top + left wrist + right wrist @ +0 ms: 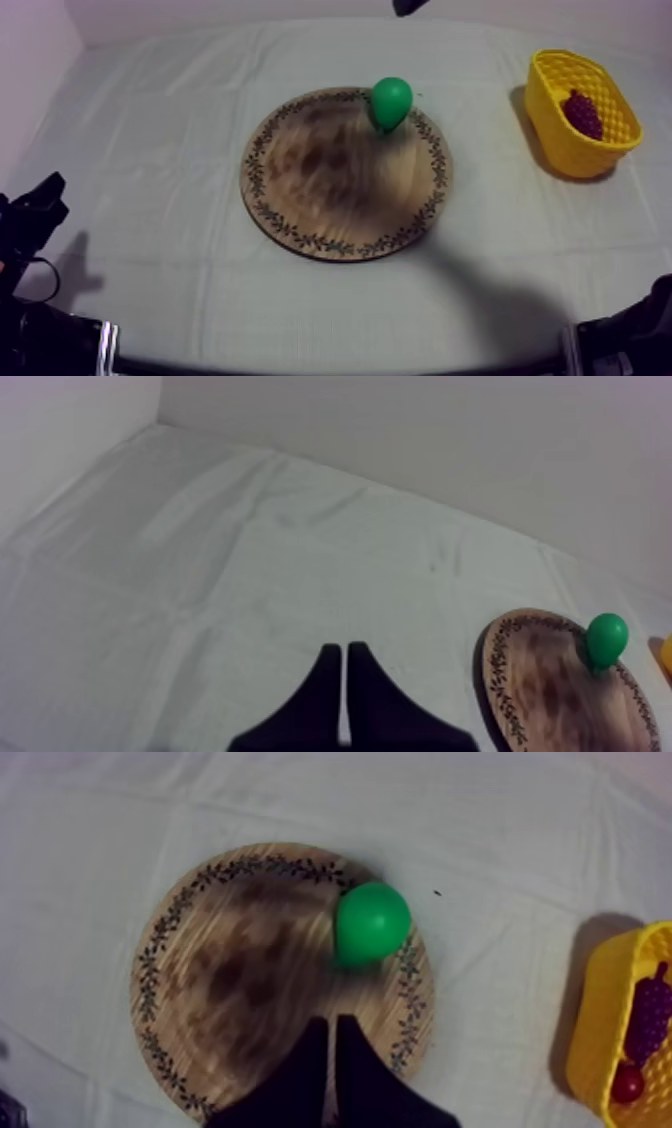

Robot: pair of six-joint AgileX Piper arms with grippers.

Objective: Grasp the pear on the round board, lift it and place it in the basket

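The green pear [391, 100] stands on the far right part of the round wooden board [330, 190], close to its patterned rim. At the table's right side is the yellow basket [580, 115]. My right gripper [332, 1024] hangs above the board [230, 982], its fingers together as a narrow wedge, a short way on the near side of the pear [371, 922] and not touching it. My left gripper [345, 651] is shut on nothing over bare cloth, left of the board [540, 686] and the pear [606, 638]. It rests low at the left [35, 205].
A bunch of dark red grapes [582, 112] lies in the basket [610, 1042], with a small red fruit [628, 1083] beside the grapes [650, 1007]. A black robot part [405, 6] pokes in at the far edge. Walls close the table's far and left sides.
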